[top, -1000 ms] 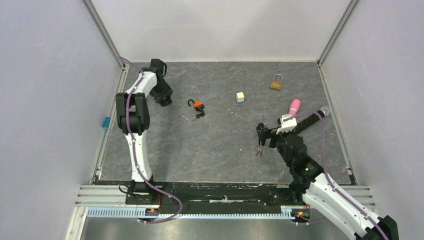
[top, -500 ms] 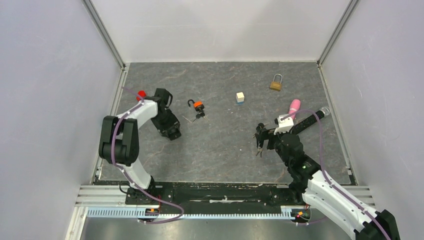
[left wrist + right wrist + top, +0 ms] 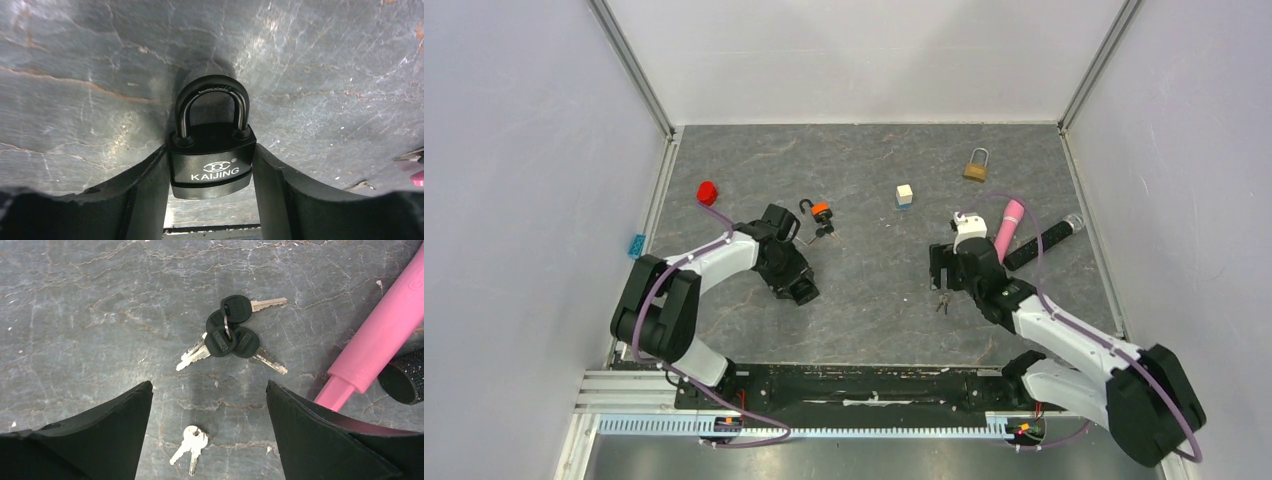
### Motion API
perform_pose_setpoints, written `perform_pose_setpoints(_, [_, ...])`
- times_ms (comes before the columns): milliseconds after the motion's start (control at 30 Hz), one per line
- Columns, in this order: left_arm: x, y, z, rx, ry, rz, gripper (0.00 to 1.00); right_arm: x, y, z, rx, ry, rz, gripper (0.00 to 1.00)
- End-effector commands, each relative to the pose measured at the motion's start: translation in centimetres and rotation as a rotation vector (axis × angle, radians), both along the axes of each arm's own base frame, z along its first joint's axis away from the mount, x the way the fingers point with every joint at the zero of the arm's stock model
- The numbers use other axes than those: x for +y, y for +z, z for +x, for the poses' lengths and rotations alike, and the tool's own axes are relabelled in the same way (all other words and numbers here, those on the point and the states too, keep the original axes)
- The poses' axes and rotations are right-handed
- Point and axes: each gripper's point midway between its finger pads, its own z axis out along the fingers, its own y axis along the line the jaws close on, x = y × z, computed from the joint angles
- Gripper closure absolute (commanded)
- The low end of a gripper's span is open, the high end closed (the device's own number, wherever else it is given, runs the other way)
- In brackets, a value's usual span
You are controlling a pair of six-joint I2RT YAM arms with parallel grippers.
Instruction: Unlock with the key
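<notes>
My left gripper [image 3: 212, 167] is shut on a black KAIJING padlock [image 3: 212, 160], gripping its body on both sides, with the closed shackle pointing away just above the table. In the top view the left gripper [image 3: 799, 288] is left of the table's centre. My right gripper [image 3: 209, 390] is open and empty, hovering over the table. A bunch of black-headed keys [image 3: 230, 332] lies just beyond its fingertips. A pair of small silver keys [image 3: 191, 442] lies between its fingers. In the top view the right gripper [image 3: 941, 268] is above keys [image 3: 942, 300].
An open orange padlock with keys [image 3: 821, 210] lies behind the left gripper. A white cube [image 3: 905, 193], a brass padlock [image 3: 975, 165], a red block [image 3: 707, 192], a pink pen [image 3: 1006, 225] and a black stick [image 3: 1044, 240] lie on the grey mat. Walls enclose three sides.
The left arm swung from the back left corner toward the centre, bringing the padlock along and uncovering the red block. The right wrist shifted slightly back over the keys, its jaws open.
</notes>
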Motion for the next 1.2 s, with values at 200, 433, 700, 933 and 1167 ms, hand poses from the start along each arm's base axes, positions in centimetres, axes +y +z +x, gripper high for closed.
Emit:
perform_pose_setpoints(200, [0.4,4.4,0.5,-0.178,0.029,-0.028,0.13,0.3,0.4,5.1,0.070,-0.041,-0.022,0.27])
perform_pose_setpoints(433, [2.8,9.0,0.9,-0.435,-0.082,0.053,0.11,-0.2,-2.3,6.6,0.176,-0.032,-0.081,0.51])
perform_pose_setpoints(700, [4.2,14.3,0.7,-0.750,-0.194,0.080,0.14,-0.8,-6.1,6.0,0.311,-0.036,-0.153,0.64])
perform_pose_setpoints(933, [2.1,15.6,0.3,-0.858,-0.298,-0.029,0.17,1.8,-7.8,3.5,0.425,0.066,-0.031,0.98])
perform_pose_setpoints(1167, [-0.8,16.1,0.5,-0.897,-0.336,-0.181,0.20,5.0,-3.9,2.9,0.311,0.136,0.196,1.00])
